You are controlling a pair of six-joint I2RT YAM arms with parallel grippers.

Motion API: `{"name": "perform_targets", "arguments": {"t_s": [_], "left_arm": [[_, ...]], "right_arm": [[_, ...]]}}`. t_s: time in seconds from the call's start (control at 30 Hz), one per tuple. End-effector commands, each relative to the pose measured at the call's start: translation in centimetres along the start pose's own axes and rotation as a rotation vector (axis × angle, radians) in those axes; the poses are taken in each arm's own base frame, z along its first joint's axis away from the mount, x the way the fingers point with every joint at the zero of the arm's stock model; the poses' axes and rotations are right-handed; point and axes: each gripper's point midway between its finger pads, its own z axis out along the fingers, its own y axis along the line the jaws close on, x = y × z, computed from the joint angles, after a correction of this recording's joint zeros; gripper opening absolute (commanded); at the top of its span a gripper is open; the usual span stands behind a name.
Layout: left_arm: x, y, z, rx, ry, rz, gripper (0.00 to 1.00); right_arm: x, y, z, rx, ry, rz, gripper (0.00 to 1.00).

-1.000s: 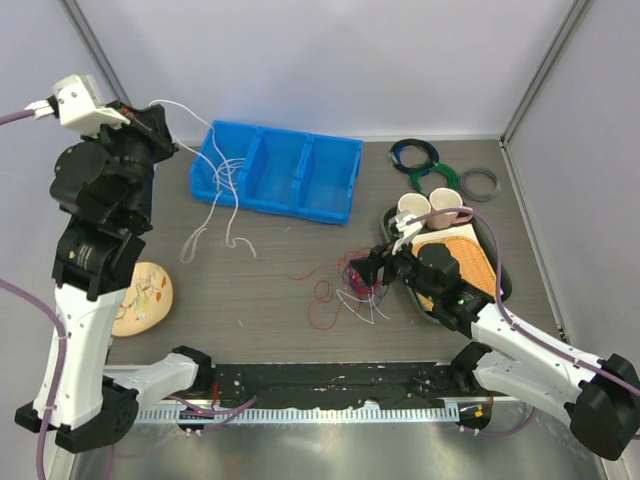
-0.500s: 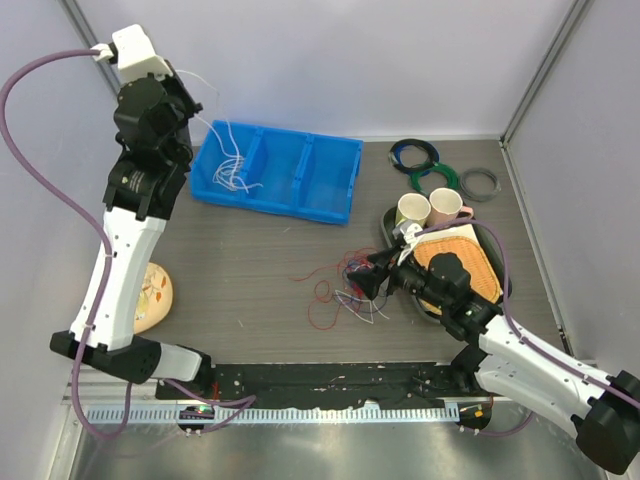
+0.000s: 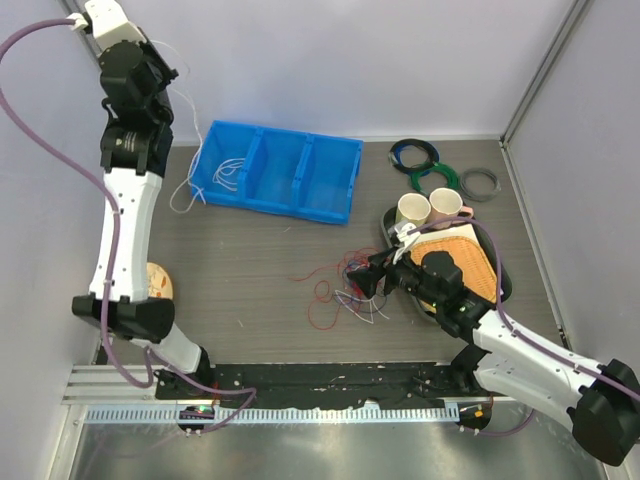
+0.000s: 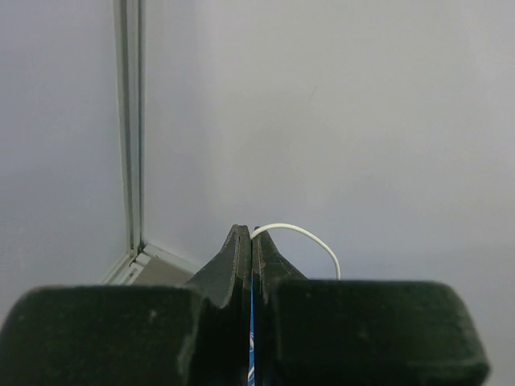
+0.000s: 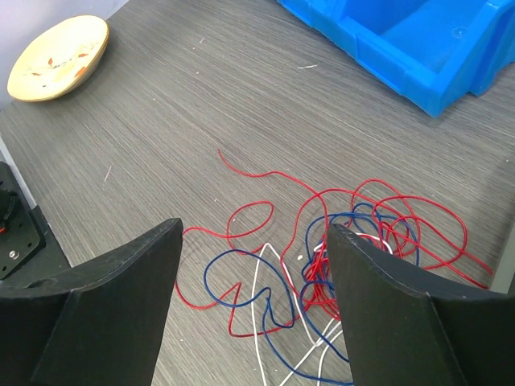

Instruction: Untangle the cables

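A tangle of red, dark blue and white cables point(image 3: 350, 285) point(image 5: 354, 241) lies on the table to the left of the black tray. My right gripper point(image 3: 366, 279) point(image 5: 253, 227) hovers above its right part, open, with nothing between the fingers. Loose red and blue loops point(image 5: 241, 265) show in the gap. My left gripper point(image 3: 160, 85) point(image 4: 252, 233) is raised high at the back left and shut on a white cable point(image 4: 302, 235). That white cable point(image 3: 203, 145) hangs down into the blue bin's left compartment, and one loop point(image 3: 183, 200) drapes outside it.
A blue three-compartment bin point(image 3: 290, 190) point(image 5: 418, 40) stands at the back centre. A shallow bowl point(image 3: 160, 280) point(image 5: 56, 47) sits at the left, half hidden by the left arm. Two mugs point(image 3: 412, 210) and an orange mat rest on the black tray point(image 3: 500, 285). Coiled rings point(image 3: 415, 153) lie behind them.
My left arm swung back, still holding the white cable, which hangs into the bin. My right gripper opened wider and stayed over the tangle.
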Motion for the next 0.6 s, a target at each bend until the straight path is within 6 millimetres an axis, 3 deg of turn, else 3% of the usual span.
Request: {"name": "perform_targets", "arguments": {"t_s": [0.0, 0.17, 0.27, 0.3, 0.37, 0.57], "left_arm": [[1.9, -0.4, 3.3, 0.037, 0.032, -0.062, 0.00], [4.6, -1.6, 5.5, 0.075, 0.080, -0.090, 0.00], [4.9, -2.0, 6.4, 0.076, 0.069, -0.111, 0.00], [5.9, -2.1, 7.1, 0.072, 0.083, -0.106, 0.00], [5.3, -2.3, 7.6, 0.066, 0.064, -0.113, 0.00], [7.4, -2.6, 9.5, 0.045, 0.075, -0.128, 0.00]], "right_arm": [[-2.5, 0.1, 0.4, 0.005, -0.081, -0.043, 0.78], [-2.5, -0.5, 0.6, 0.031, -0.083, -0.061, 0.77], [-2.4, -0.7, 0.7, 0.041, -0.080, -0.067, 0.77], [-2.2, -0.8, 0.7, 0.044, -0.076, -0.071, 0.78], [-2.1, -1.2, 0.8, 0.065, -0.074, -0.072, 0.77], [-1.5, -2.1, 1.2, 0.099, -0.058, -0.084, 0.78]]}}
